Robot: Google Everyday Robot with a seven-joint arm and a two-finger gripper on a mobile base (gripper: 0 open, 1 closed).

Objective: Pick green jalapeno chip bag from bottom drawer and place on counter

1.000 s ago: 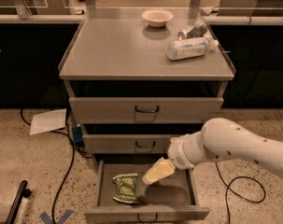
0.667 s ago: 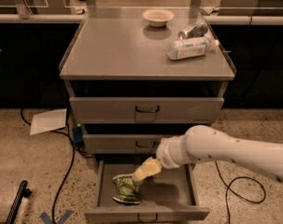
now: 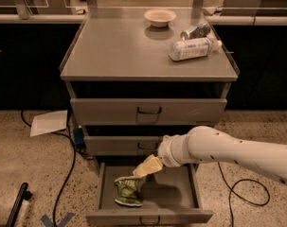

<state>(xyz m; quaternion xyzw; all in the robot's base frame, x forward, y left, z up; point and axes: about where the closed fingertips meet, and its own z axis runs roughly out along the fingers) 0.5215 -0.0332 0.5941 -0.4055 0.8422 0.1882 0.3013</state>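
Observation:
The green jalapeno chip bag (image 3: 129,192) is a wrinkled green foil bag with pale patches, standing at the left of the open bottom drawer (image 3: 147,217). My gripper (image 3: 144,169) is pale yellow. It reaches in from the right on a white arm and points down-left, with its tip just above the bag's top edge, at or very near it. The counter (image 3: 129,46) is the flat grey top of the cabinet, above the drawers.
A white bowl (image 3: 160,17), a dark can (image 3: 195,31) lying on its side and a white bottle (image 3: 192,48) lying on its side are on the counter's back right. The middle drawer (image 3: 119,145) juts out slightly. A paper sheet (image 3: 49,123) and cables (image 3: 67,174) lie on the floor at left.
My arm has swung left and the gripper has moved left and down, from the drawer's middle to the top of the bag. The bag has not moved.

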